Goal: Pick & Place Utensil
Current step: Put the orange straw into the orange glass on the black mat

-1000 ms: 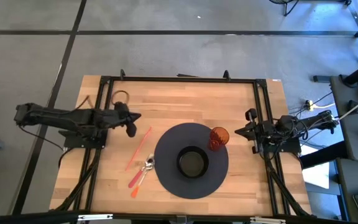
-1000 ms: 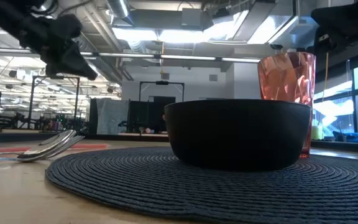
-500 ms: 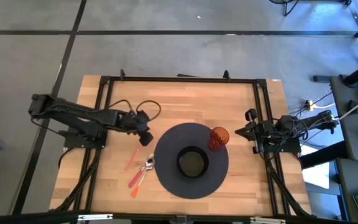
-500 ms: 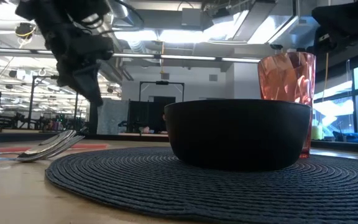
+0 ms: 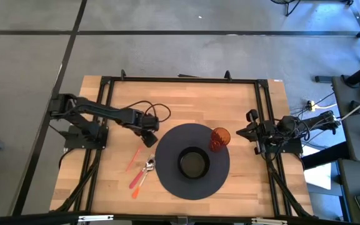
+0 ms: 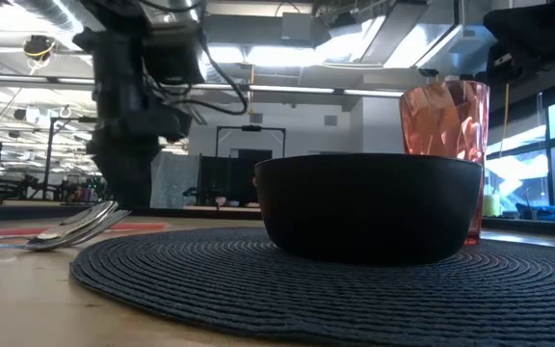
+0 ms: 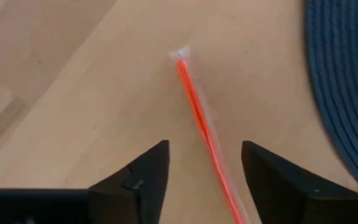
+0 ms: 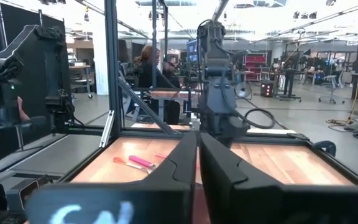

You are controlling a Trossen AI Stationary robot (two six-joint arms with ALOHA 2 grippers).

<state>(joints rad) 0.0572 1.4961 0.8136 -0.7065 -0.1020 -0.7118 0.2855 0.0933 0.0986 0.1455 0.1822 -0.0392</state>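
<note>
The orange straw [image 7: 199, 118] lies flat on the table [image 5: 186, 100], its long axis running from 1 o'clock to 7 o'clock in the high view, just beside the dark placemat [image 5: 167, 172]. The left gripper [image 7: 204, 163] hovers over its upper end, fingers spread wide and empty — hiding that end from above. The right gripper [image 8: 197, 163] rests clenched at the table's 3 o'clock edge.

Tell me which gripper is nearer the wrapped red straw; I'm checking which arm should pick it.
Left. The left gripper hangs open right above the red straw, fingers either side of it. The right gripper sits shut at the table's right edge, across the dark placemat.
</note>
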